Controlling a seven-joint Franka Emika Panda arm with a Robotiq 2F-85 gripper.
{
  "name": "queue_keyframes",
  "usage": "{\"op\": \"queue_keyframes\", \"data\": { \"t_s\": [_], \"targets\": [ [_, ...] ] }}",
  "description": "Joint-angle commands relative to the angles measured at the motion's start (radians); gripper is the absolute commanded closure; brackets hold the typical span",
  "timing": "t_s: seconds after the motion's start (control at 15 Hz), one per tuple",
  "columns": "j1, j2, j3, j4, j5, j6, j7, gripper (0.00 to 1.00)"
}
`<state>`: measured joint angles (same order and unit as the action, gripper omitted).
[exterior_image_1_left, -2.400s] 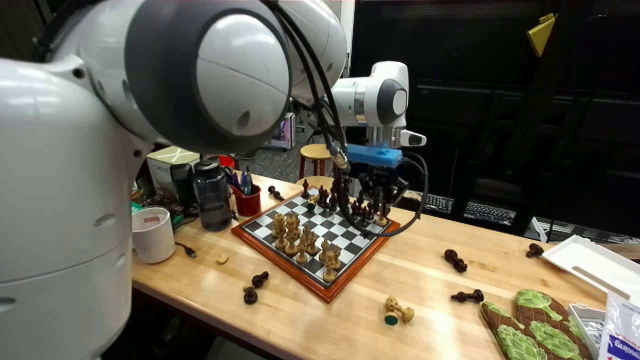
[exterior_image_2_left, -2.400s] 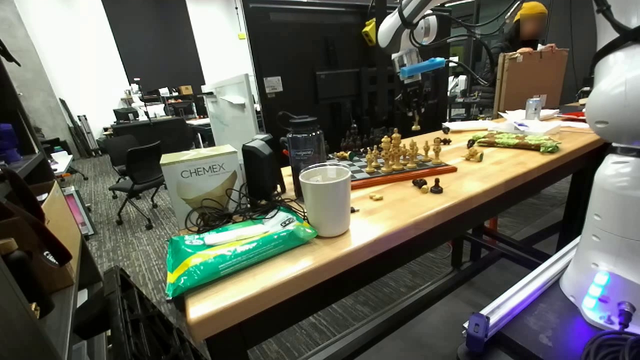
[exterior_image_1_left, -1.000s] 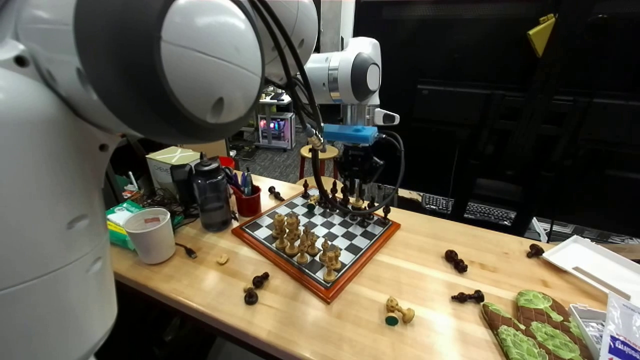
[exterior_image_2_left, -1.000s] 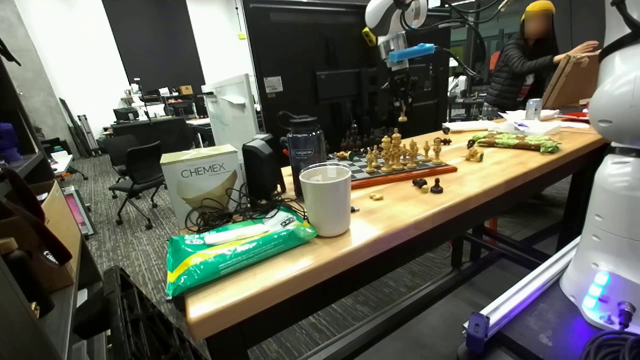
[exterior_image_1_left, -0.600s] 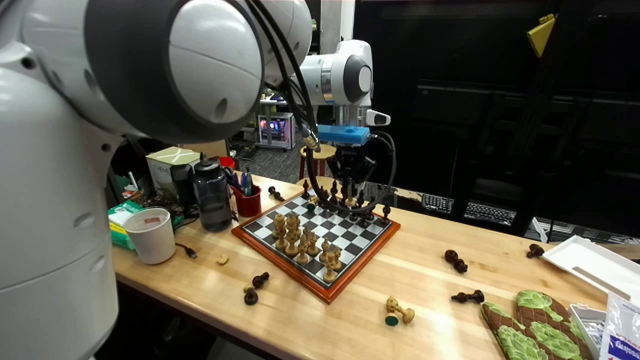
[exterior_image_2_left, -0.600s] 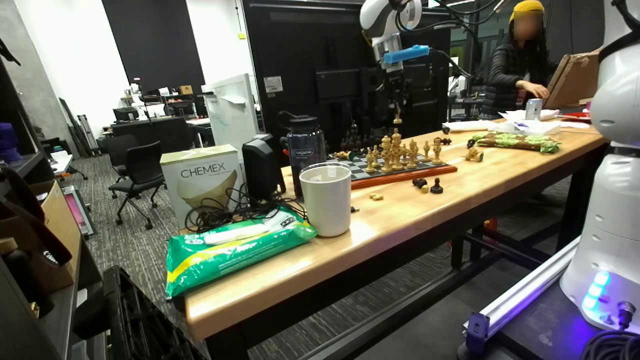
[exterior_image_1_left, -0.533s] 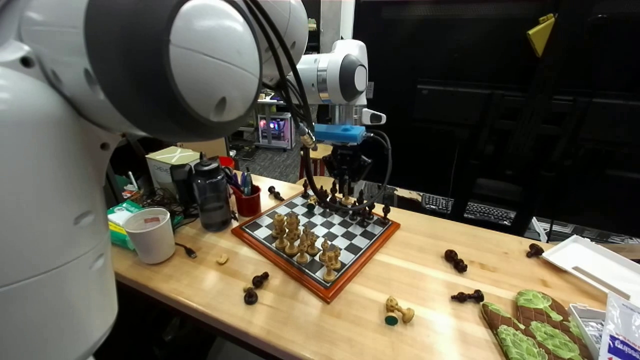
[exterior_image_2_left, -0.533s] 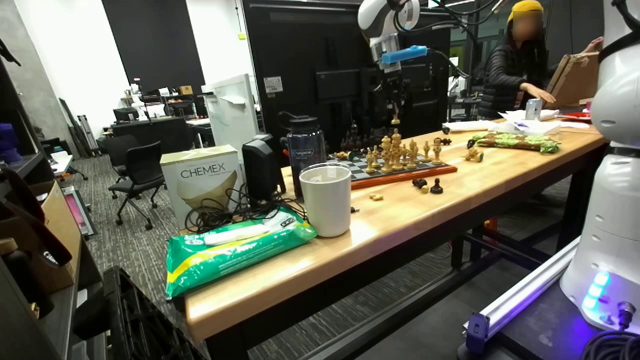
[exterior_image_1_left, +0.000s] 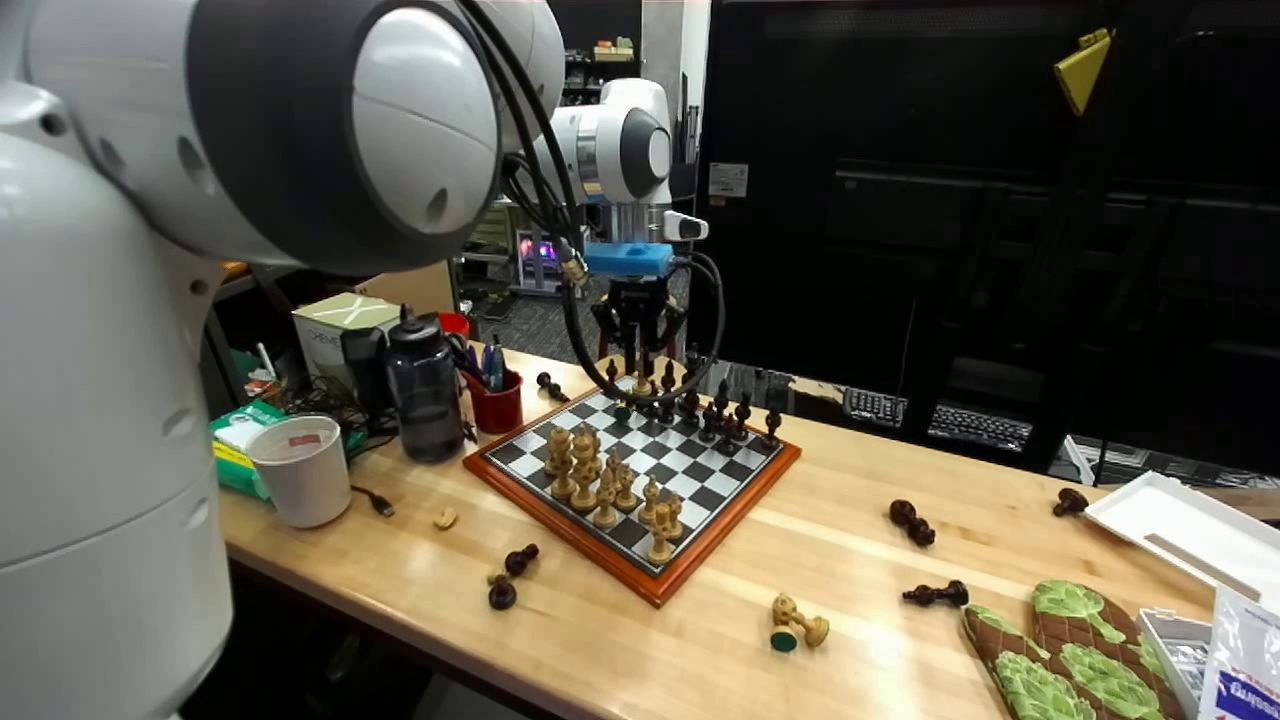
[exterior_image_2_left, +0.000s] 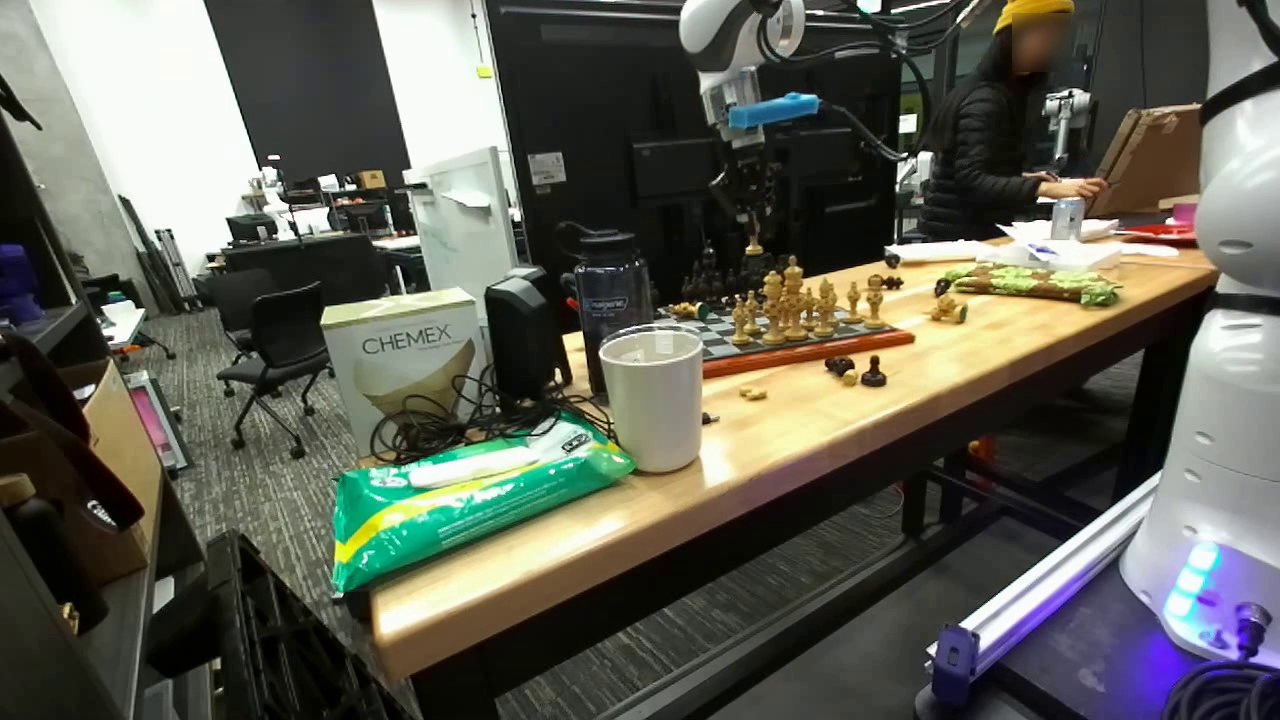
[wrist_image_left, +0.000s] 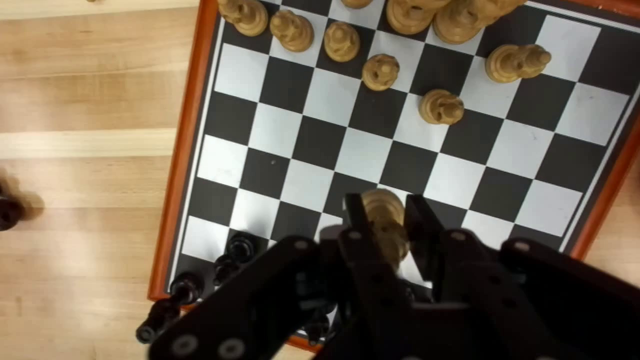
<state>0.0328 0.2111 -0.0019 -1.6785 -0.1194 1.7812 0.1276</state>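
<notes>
A light wooden chess piece (exterior_image_2_left: 753, 246) is pinched in the gripper (wrist_image_left: 384, 205), whose fingers (wrist_image_left: 356, 212) stand narrow on either side of its body. It sits at their tips, base downward, its long axis roughly upright and in line with them. In both exterior views it hangs over the far part of the chessboard (exterior_image_1_left: 725, 520), beside the standing dark chess pieces (exterior_image_1_left: 722, 400); its base looks apart from the board, though the gap is hard to judge. A toppled light piece (exterior_image_2_left: 686, 311) lies on the board near it, lower down. The standing light pieces (exterior_image_1_left: 582, 480) are well apart, on the opposite side. The arm (exterior_image_1_left: 425, 120) stretches out above the board and bends down at the wrist (exterior_image_1_left: 632, 220), so that the gripper points nearly straight at the squares.
</notes>
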Motion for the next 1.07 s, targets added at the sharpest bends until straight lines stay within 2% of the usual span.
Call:
{"op": "queue_keyframes", "data": {
  "t_s": [0.0, 0.53, 1.0],
  "targets": [
    [0.024, -0.018, 0.025, -0.035, -0.008, 0.035, -0.023, 0.94],
    [0.047, -0.004, 0.065, -0.095, 0.013, 0.134, -0.070, 0.94],
    [0.067, 0.018, 0.096, -0.113, 0.022, 0.144, -0.116, 0.94]
  ]
}}
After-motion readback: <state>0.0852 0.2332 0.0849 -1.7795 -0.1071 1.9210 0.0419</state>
